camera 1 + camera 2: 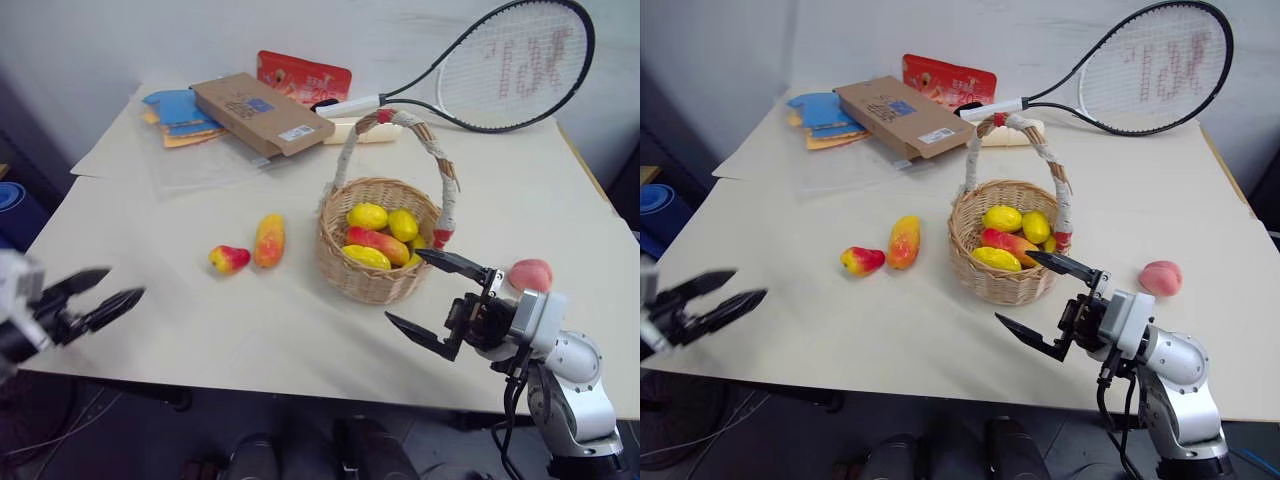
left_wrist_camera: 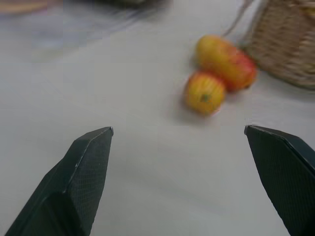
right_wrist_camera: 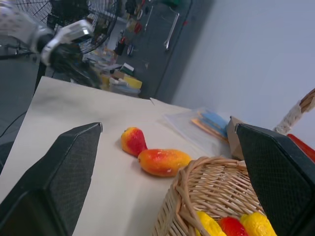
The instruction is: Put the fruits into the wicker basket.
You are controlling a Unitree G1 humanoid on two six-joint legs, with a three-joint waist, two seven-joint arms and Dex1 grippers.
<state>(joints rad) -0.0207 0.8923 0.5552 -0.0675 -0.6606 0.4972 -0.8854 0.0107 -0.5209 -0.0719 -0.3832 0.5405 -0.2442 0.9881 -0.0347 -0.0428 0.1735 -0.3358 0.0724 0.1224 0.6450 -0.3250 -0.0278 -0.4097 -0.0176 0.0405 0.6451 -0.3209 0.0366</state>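
Wicker basket, round, tan, with a tall arched handle wrapped in whitish cord and red bands, stands upright near the middle of the cream counter and serves as landmark. Contents: several yellow fruits and one red-and-yellow fruit lying among them. Outside it, on the robot's left: an elongated orange-yellow mango near the basket, and just beyond it, a little farther from the basket, a small red-yellow pear-like fruit (the two lie side by side, close enough that contact cannot be settled). On the basket's opposite side, well apart from it, a round pink peach rests on the counter. Behind the basket: a white-handled racket with its grip near the handle arch, a flat brown cardboard box, blue and orange flat pieces in a clear sleeve, a red packet, and a cream cylinder partly hidden by the handle. Right claw: fingers spread wide, holding nothing, raised in front of the basket on its near right side, pointing toward the robot's left. Left claw: fingers parted, empty, at the counter's near left edge, well apart from the basket, pointing toward the pear and mango.
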